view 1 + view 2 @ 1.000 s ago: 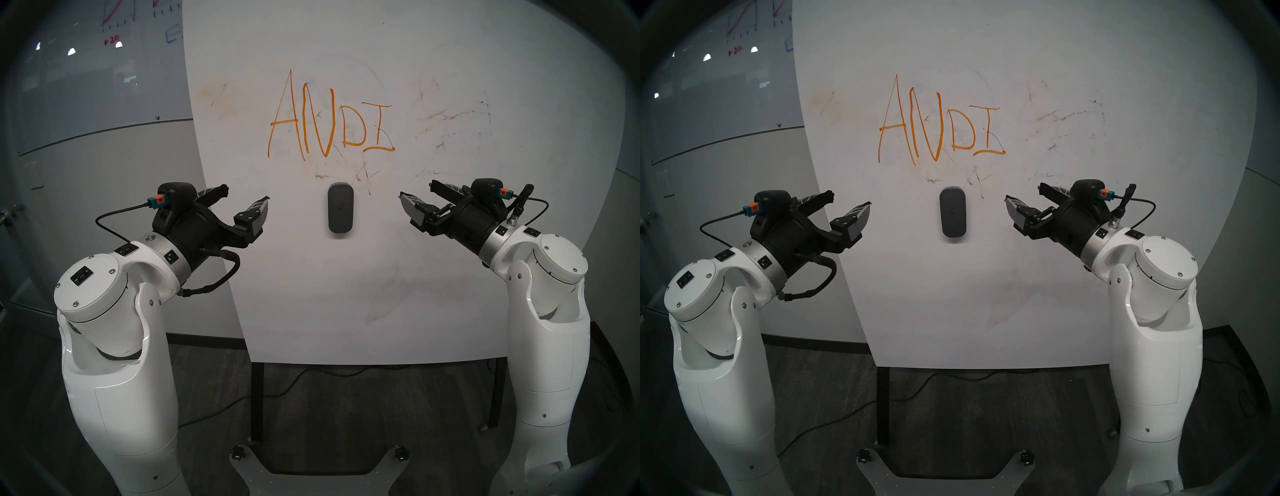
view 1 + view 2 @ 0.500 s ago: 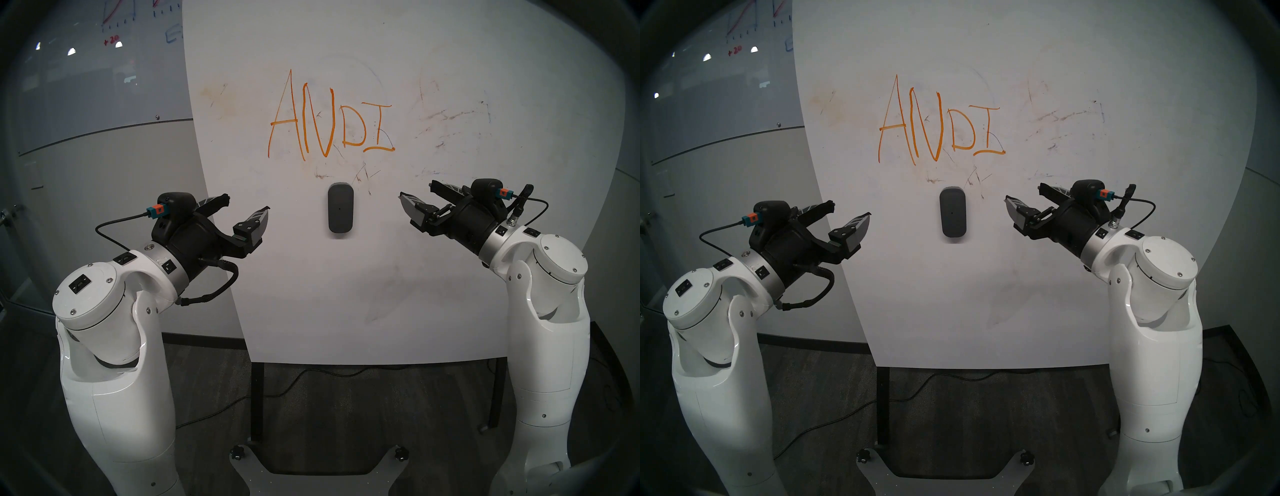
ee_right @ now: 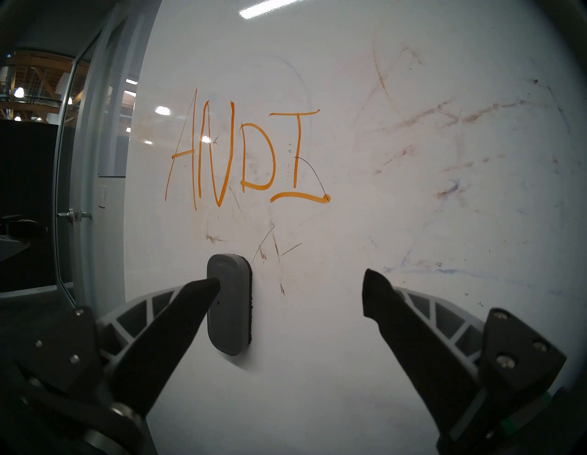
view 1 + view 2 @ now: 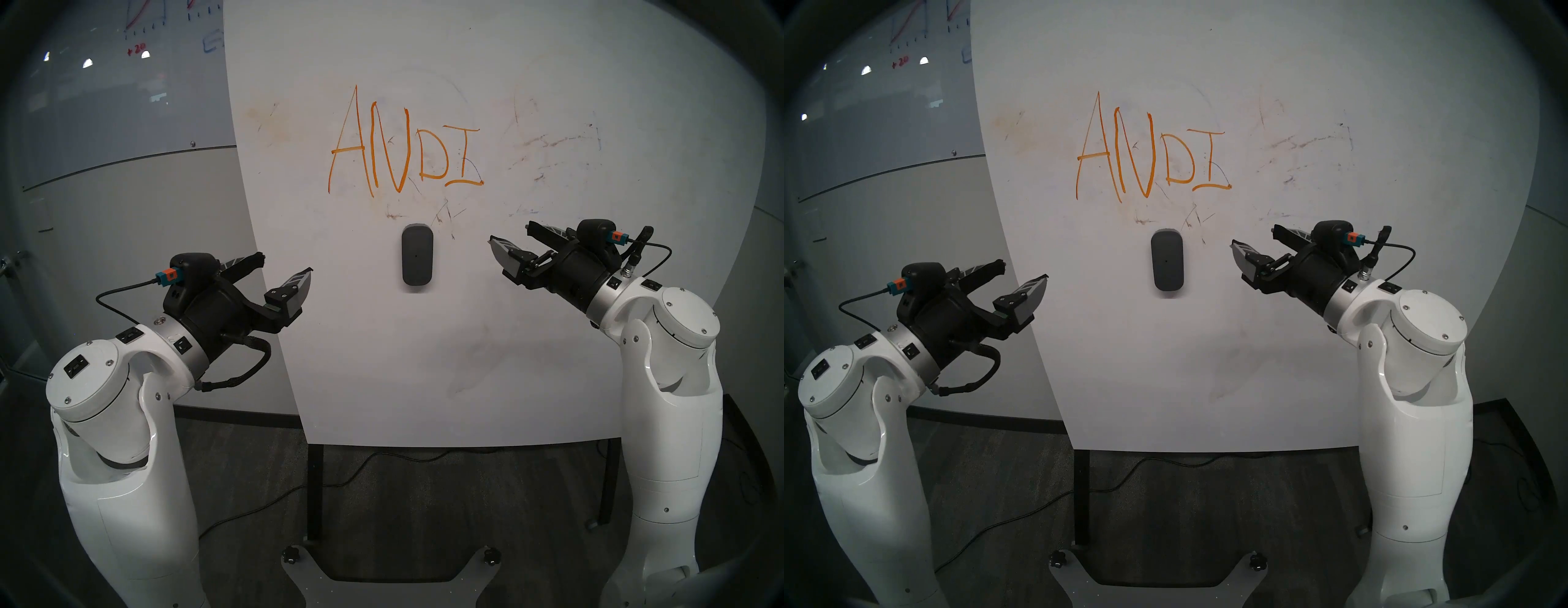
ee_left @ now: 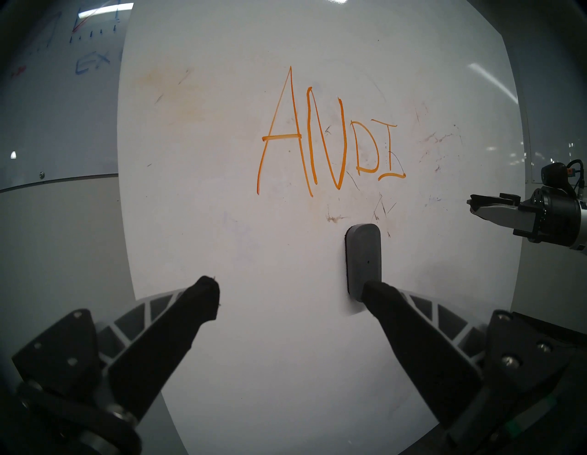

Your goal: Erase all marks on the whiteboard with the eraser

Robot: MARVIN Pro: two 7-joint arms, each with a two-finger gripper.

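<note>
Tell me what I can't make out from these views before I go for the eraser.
- Eraser: in the left wrist view the finger covers its bottom end.
- Eraser: what holds it on the whiteboard shows in no view.
- Whiteboard: top edge cut off in both head views.
- Glass wall board: the scribbles are too small to read.

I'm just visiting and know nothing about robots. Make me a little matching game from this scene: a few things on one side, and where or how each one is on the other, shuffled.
Things:
1. eraser
2. orange letters ANDI
3. left gripper
4. glass wall board with a graph

Descriptions:
a. open, empty, short of the whiteboard
b. behind the whiteboard, upper left
c. stuck upright on the whiteboard, below the writing
d. unerased, above the eraser

Pairs: 1-c, 2-d, 3-a, 4-b
</note>
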